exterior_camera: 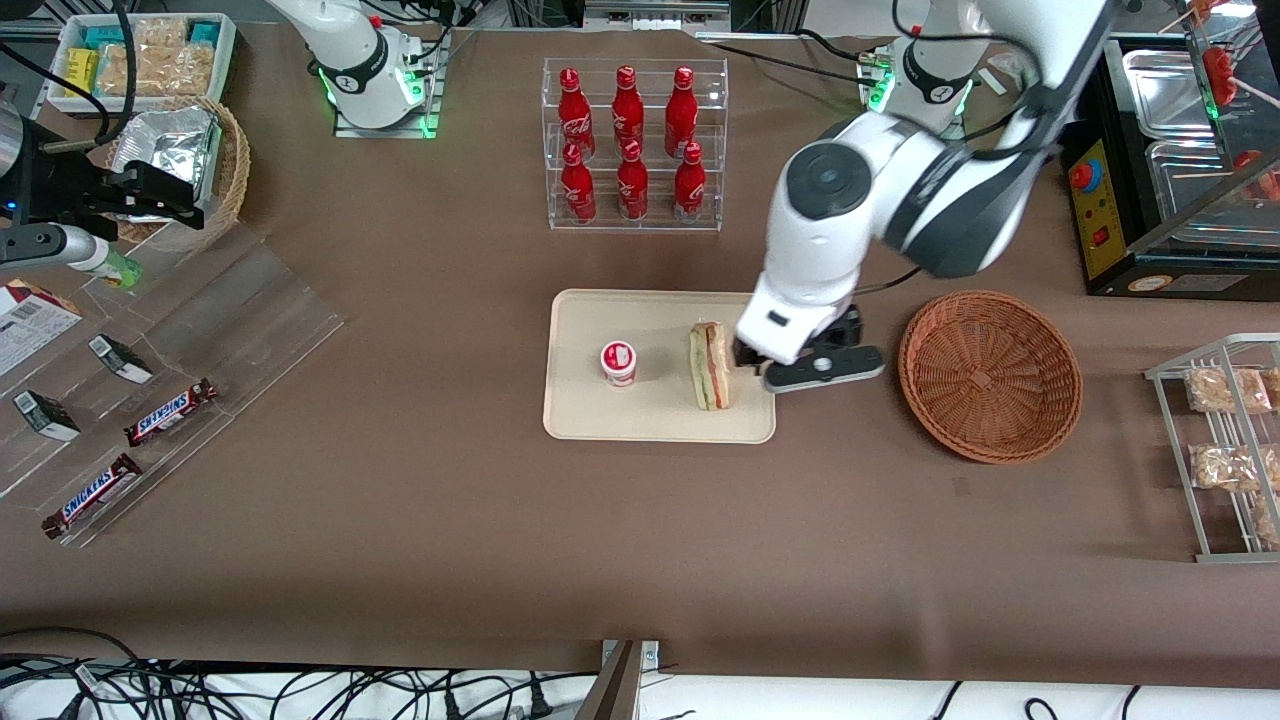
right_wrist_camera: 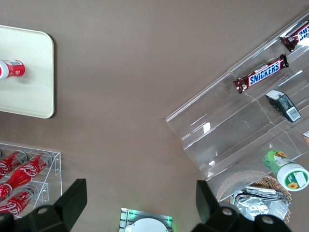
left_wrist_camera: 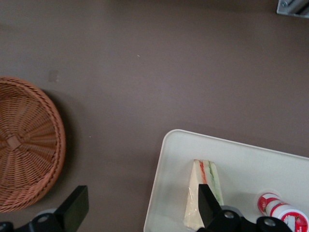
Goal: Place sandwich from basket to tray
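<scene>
The sandwich (exterior_camera: pixel 710 366), a wrapped white-bread wedge with red and green layers, lies on the cream tray (exterior_camera: pixel 580 400), near the tray's end toward the basket. It also shows in the left wrist view (left_wrist_camera: pixel 202 191) on the tray (left_wrist_camera: pixel 241 159). The round reddish-brown wicker basket (exterior_camera: pixel 990 375) stands empty on the table beside the tray, toward the working arm's end; it shows in the left wrist view too (left_wrist_camera: pixel 24 145). My left gripper (exterior_camera: pixel 752 362) hovers over the tray's edge between sandwich and basket. In the wrist view the gripper (left_wrist_camera: pixel 141 210) is open wide and holds nothing.
A small red-and-white cup (exterior_camera: pixel 619 362) stands on the tray beside the sandwich. A clear rack of red bottles (exterior_camera: pixel 632 140) stands farther from the camera than the tray. A wire rack with snack packs (exterior_camera: pixel 1225 440) is at the working arm's end.
</scene>
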Robot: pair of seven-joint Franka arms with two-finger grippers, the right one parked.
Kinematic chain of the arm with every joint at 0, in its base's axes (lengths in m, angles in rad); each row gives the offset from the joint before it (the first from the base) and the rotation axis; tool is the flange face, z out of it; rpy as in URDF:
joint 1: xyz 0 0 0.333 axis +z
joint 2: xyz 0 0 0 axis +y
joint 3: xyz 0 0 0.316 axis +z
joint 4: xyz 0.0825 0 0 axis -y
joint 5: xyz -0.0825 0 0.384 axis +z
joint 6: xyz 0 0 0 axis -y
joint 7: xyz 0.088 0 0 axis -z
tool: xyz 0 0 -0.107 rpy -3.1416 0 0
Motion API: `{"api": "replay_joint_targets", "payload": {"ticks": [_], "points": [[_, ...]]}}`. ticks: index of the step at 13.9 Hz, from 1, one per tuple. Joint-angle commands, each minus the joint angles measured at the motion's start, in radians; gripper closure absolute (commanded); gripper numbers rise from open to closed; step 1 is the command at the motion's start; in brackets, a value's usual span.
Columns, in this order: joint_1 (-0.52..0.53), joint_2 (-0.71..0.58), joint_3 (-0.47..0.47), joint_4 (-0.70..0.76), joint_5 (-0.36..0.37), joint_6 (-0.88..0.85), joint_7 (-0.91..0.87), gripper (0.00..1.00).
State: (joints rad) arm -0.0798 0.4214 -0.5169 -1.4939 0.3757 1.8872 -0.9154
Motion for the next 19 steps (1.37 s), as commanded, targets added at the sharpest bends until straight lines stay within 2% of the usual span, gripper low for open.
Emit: {"api": "replay_joint_targets", "payload": {"ticks": [1,4,8,11,16,19], "points": [[0.049,-0.050,-0.006,0.053,-0.081,-0.117,-0.008,0.00],[0.074,-0.076,-0.009,0.107,-0.097,-0.220,-0.005,0.00],[0.124,-0.111,-0.008,0.109,-0.121,-0.229,0.016,0.00],[0.184,-0.156,0.015,0.101,-0.201,-0.229,0.160,0.00],[0.169,-0.268,0.240,0.075,-0.362,-0.276,0.461,0.00],[0.167,-0.311,0.333,0.055,-0.399,-0.310,0.650,0.00]]}}
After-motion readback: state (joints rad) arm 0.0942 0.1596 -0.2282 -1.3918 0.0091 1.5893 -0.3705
